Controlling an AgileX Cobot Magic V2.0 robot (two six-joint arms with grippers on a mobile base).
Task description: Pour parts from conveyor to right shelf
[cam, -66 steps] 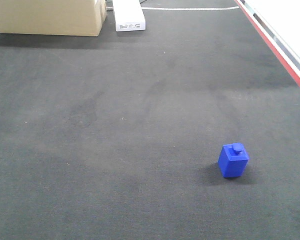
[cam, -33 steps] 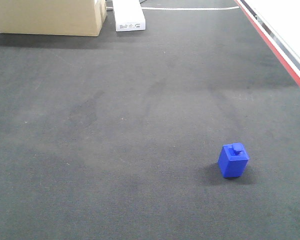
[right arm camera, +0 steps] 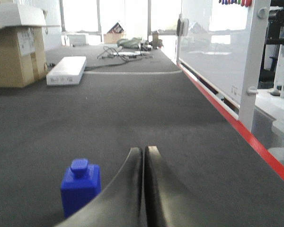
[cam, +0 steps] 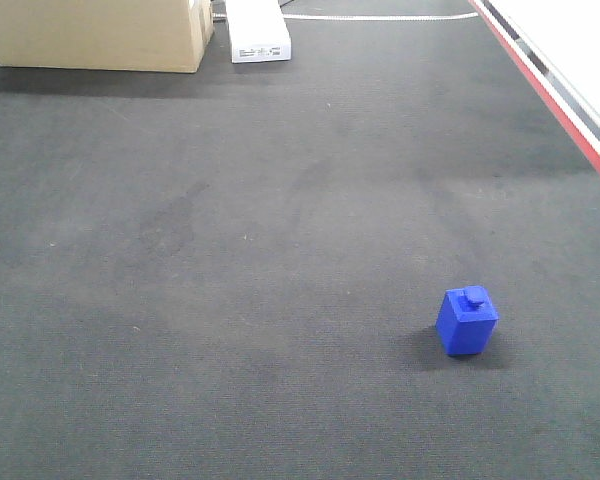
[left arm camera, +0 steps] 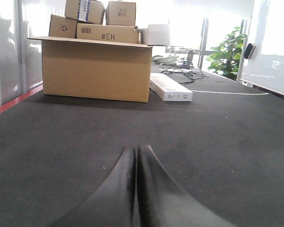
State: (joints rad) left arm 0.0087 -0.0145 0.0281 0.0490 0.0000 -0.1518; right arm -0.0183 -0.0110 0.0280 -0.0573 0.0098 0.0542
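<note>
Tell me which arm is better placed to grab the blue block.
Right, probably: the blue block stands close beside the right gripper, shut; the left gripper, also shut, sees only belt and boxes ahead.

Bright blue block (cam: 467, 322); dark grey stained belt (cam: 280, 250), red-edged.

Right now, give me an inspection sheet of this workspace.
Surface: wide dark grey matte belt, faintly stained, red stripe along its edge.
Job's things: small bright blue plastic block with round knob, upright on the belt; shelf not in view.
Clutter: large brown cardboard box and flat white carton at far end.
Grippers: left gripper and right gripper both shut, empty.
Cables: dark tangle beyond the carton.
Surroundings: potted green plant, white panel.
</note>
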